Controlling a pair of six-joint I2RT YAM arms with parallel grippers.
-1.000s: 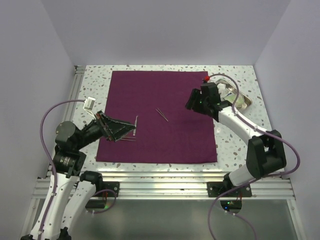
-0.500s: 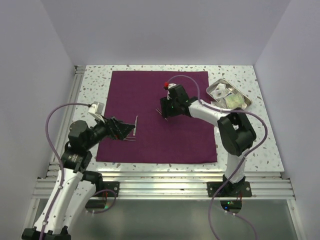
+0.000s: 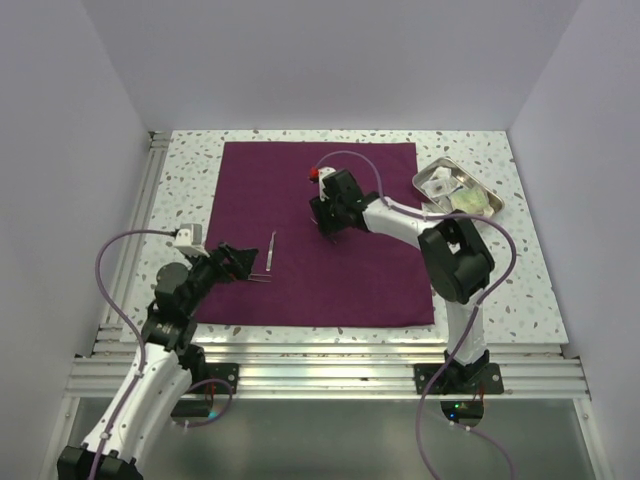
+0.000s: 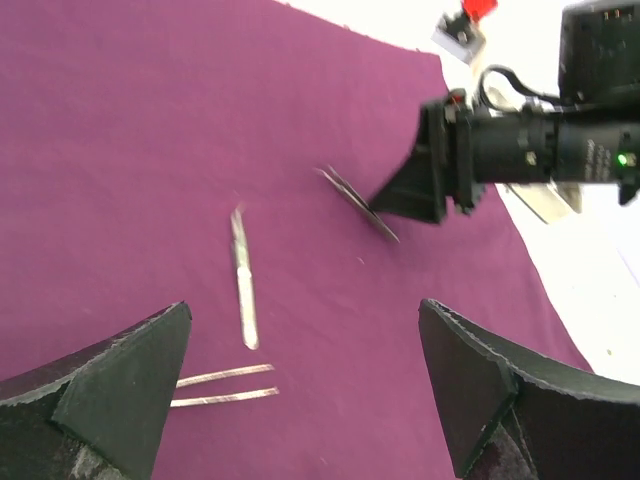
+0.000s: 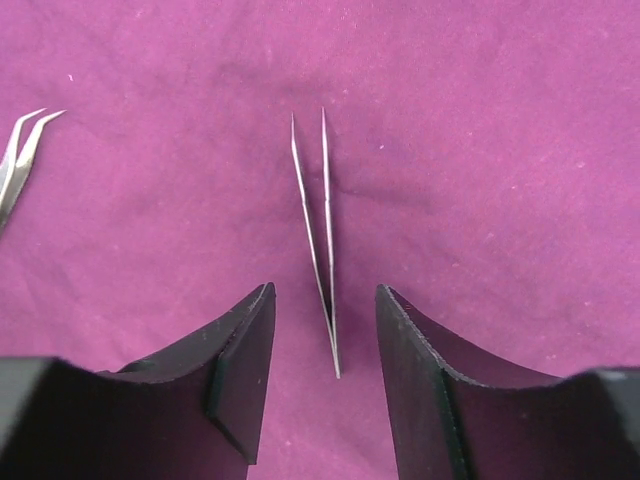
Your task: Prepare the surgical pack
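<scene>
The right claw [image 5: 323, 295] hangs low over the cloth [image 5: 480, 120]. Its jaws are partly apart and the tweezers [image 5: 322, 220] lie in the gap. Neither of its fingers [image 5: 240, 370] touches them, so it grips nothing. Whether the fingertips touch the cloth cannot be told. The tweezers lie flat, with the two tips toward 12 o'clock in the wrist view and the joined end toward 6, between the fingers. At 10 o'clock, by that picture's edge, lie the curved tweezers [image 5: 18, 160], well apart from the claw.

From above, the purple cloth is spread flat as a big square over the middle of the table [image 3: 180, 190]. The right claw is near its centre, a little toward 12. At 8 o'clock from it, the left claw [image 3: 252, 264] hovers over the cloth's 8 o'clock part, jaws spread wide and empty. Ahead of its fingers lie the curved tweezers and, nearer at 7 o'clock, a thin pair [image 4: 225, 385]. At 3 o'clock from the right claw, off the cloth, a metal tray [image 3: 422, 183] holds white packets.
</scene>
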